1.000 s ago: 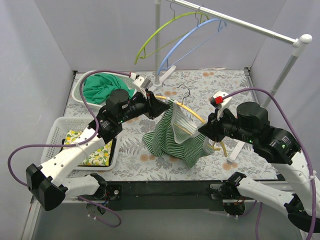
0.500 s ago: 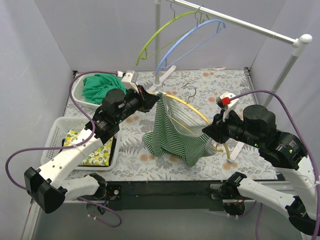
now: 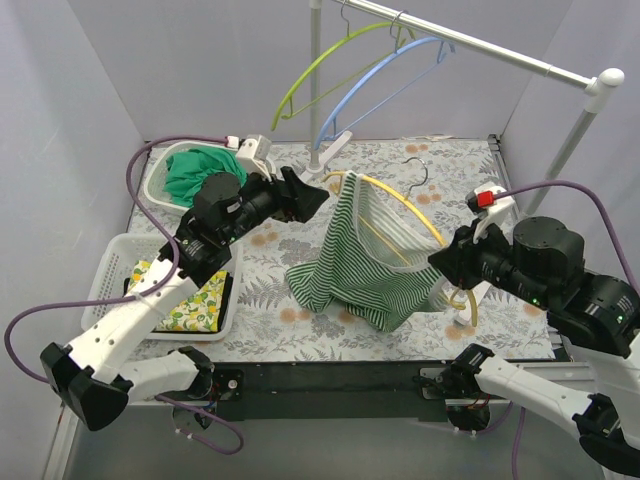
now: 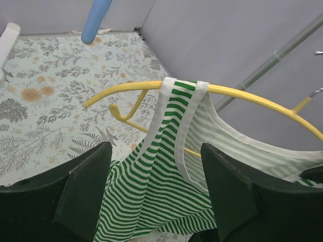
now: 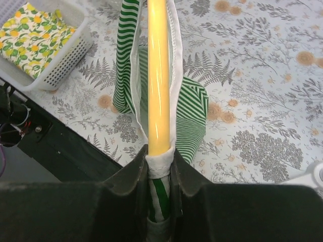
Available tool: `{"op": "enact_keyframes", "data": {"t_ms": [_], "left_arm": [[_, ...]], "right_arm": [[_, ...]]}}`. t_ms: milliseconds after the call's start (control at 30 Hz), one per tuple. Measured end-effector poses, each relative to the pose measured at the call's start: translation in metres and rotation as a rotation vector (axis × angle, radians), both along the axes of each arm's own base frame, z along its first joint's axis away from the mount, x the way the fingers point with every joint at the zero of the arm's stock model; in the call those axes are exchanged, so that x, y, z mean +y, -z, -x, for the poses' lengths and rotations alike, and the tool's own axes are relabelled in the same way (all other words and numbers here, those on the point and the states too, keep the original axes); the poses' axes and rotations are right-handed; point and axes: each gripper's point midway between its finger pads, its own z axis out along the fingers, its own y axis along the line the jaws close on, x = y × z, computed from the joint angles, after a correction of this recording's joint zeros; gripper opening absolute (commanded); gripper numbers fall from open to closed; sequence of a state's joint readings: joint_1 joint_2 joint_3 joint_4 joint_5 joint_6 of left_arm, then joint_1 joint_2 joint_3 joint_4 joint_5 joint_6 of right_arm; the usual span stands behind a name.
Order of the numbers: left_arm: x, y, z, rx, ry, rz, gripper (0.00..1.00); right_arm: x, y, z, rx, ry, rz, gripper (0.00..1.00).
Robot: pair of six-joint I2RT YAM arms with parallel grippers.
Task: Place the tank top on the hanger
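Note:
The yellow hanger (image 3: 400, 205) is held in the air over the table, its metal hook (image 3: 415, 170) pointing back. The green-and-white striped tank top (image 3: 360, 265) hangs from it, its hem resting on the table. One white-edged strap (image 4: 184, 91) lies over the hanger's (image 4: 242, 96) left arm. My left gripper (image 3: 312, 196) is open just left of that strap and holds nothing; in the left wrist view the tank top (image 4: 166, 171) shows between the spread fingers (image 4: 81, 191). My right gripper (image 5: 160, 164) is shut on the hanger's (image 5: 157, 75) other end, with the second strap pinched against it.
A white basket (image 3: 160, 185) at the back left holds a plain green cloth. A nearer basket (image 3: 118, 262) holds a lemon-print cloth (image 5: 30, 27). A lime hanger (image 3: 310, 75) and a blue hanger (image 3: 375, 80) hang from the rail (image 3: 480, 45); one of its poles (image 3: 317, 90) stands at the back, the other at the right.
My left gripper opened, let go of the strap and drew back to the left. The strap now rests over the hanger. My right gripper moved right with the hanger.

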State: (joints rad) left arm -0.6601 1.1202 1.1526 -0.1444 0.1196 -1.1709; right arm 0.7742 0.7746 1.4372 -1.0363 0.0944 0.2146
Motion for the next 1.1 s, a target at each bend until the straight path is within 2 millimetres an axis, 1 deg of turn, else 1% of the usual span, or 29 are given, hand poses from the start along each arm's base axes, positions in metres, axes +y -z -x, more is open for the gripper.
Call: {"op": "enact_keyframes", "data": {"t_ms": [67,133,200,267,367,467,533,600,700,800,900,1000,1100], "left_arm": [[0.005,-0.013,0.007,-0.019,0.004,0.009,0.70],[0.012,-0.031,0.016,-0.049,0.005,0.027,0.70],[0.018,-0.050,0.024,-0.079,0.005,0.048,0.70],[0.026,-0.071,0.034,-0.113,0.004,0.075,0.70],[0.032,-0.092,0.043,-0.147,0.007,0.102,0.69],[0.033,-0.099,0.046,-0.151,0.015,0.107,0.69],[0.032,-0.098,0.046,-0.143,0.018,0.099,0.69],[0.031,-0.096,0.044,-0.132,0.020,0.089,0.69],[0.029,-0.092,0.044,-0.116,0.027,0.077,0.69],[0.026,-0.087,0.043,-0.102,0.038,0.066,0.69],[0.024,-0.082,0.043,-0.088,0.047,0.056,0.69],[0.023,-0.081,0.043,-0.084,0.049,0.054,0.69],[0.023,-0.081,0.043,-0.084,0.050,0.054,0.69]], "right_arm": [[-0.010,-0.002,0.000,0.007,0.051,0.003,0.01],[-0.022,-0.006,0.000,0.010,0.112,0.008,0.01],[-0.033,-0.015,-0.002,0.004,0.173,0.007,0.01],[-0.048,-0.033,-0.004,-0.022,0.251,-0.001,0.01],[-0.065,-0.062,-0.010,-0.084,0.344,-0.028,0.01],[-0.078,-0.092,-0.019,-0.150,0.429,-0.053,0.01],[-0.082,-0.106,-0.026,-0.177,0.472,-0.056,0.01],[-0.081,-0.107,-0.036,-0.184,0.504,-0.031,0.01],[-0.075,-0.096,-0.053,-0.170,0.544,0.045,0.01],[-0.064,-0.084,-0.074,-0.158,0.567,0.126,0.01],[-0.046,-0.077,-0.098,-0.155,0.568,0.178,0.01],[-0.033,-0.075,-0.115,-0.158,0.570,0.210,0.01],[-0.030,-0.080,-0.129,-0.181,0.592,0.218,0.01]]}}
